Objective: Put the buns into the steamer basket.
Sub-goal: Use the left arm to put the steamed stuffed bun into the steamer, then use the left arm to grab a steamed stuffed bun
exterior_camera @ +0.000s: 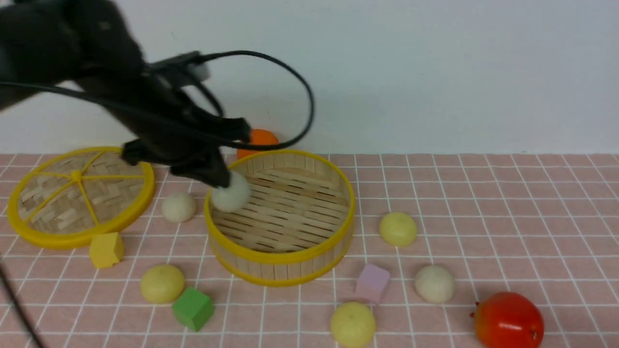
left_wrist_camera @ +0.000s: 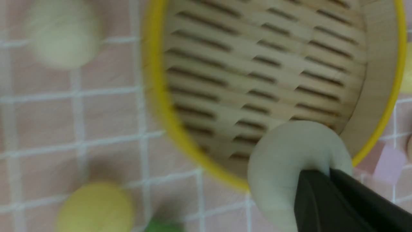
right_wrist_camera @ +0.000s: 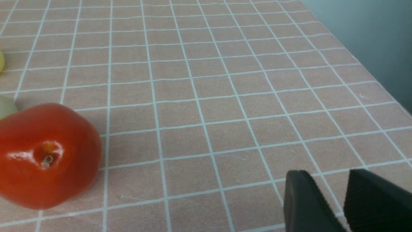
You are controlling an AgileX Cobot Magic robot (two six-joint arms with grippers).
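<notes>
The steamer basket (exterior_camera: 280, 258), round bamboo with yellow rims, stands mid-table with nothing on its slatted floor. My left gripper (exterior_camera: 220, 181) is shut on an off-white bun (exterior_camera: 233, 195) and holds it just above the basket's left rim; in the left wrist view the black fingers (left_wrist_camera: 309, 193) pinch that bun (left_wrist_camera: 286, 161) over the rim (left_wrist_camera: 157, 106). Several other buns lie on the cloth: off-white ones (exterior_camera: 178, 207) (exterior_camera: 434, 283) and pale yellow ones (exterior_camera: 162, 283) (exterior_camera: 352, 324) (exterior_camera: 398, 228). My right gripper (right_wrist_camera: 326, 175) is open over bare cloth, holding nothing.
The flat woven lid (exterior_camera: 77, 193) lies at the far left. A yellow cube (exterior_camera: 106, 249), a green cube (exterior_camera: 193, 308) and a pink cube (exterior_camera: 372, 283) sit among the buns. A red fruit (exterior_camera: 508, 321) is front right and an orange fruit (exterior_camera: 258, 140) sits behind the basket.
</notes>
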